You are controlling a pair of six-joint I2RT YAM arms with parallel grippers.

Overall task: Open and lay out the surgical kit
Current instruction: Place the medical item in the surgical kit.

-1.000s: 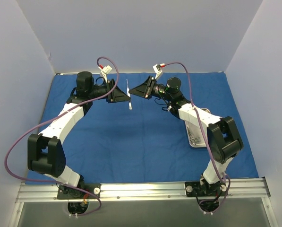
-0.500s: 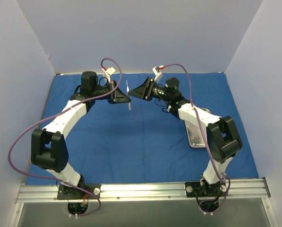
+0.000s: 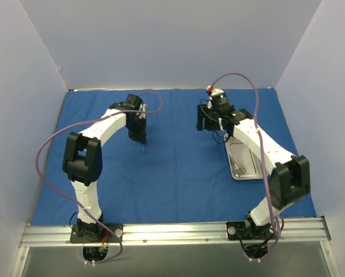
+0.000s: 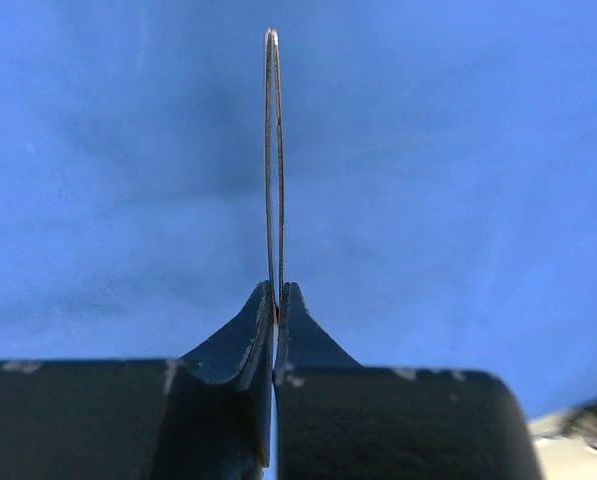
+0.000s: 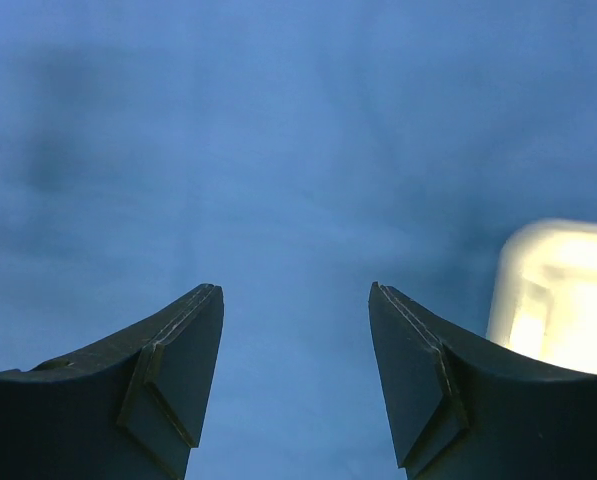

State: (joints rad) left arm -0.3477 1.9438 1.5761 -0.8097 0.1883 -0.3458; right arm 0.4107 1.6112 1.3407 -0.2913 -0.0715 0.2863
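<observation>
The royal-blue cloth wrap [image 3: 172,173] lies spread flat over the table. My left gripper [image 3: 138,131] points down over its back left part and is shut on thin silver tweezers [image 4: 273,160], which stick out past the fingertips toward the cloth [image 4: 458,180]. In the left wrist view the left gripper [image 4: 276,292] pinches the tweezers' two blades together. My right gripper [image 3: 207,119] hangs open over the cloth's back right part, with nothing between its fingers [image 5: 294,290]. The steel tray [image 3: 244,158] sits to its right, holding scissor-like instruments [image 3: 237,169].
White walls [image 3: 172,40] close in the back and both sides. A metal rail [image 3: 172,232] with the arm bases runs along the near edge. The tray shows as a bright blur [image 5: 558,300] at the right of the right wrist view.
The tweezers passed from my right gripper to my left. The left shut on them and swung downward over the cloth; the right opened and drew away to the right.
</observation>
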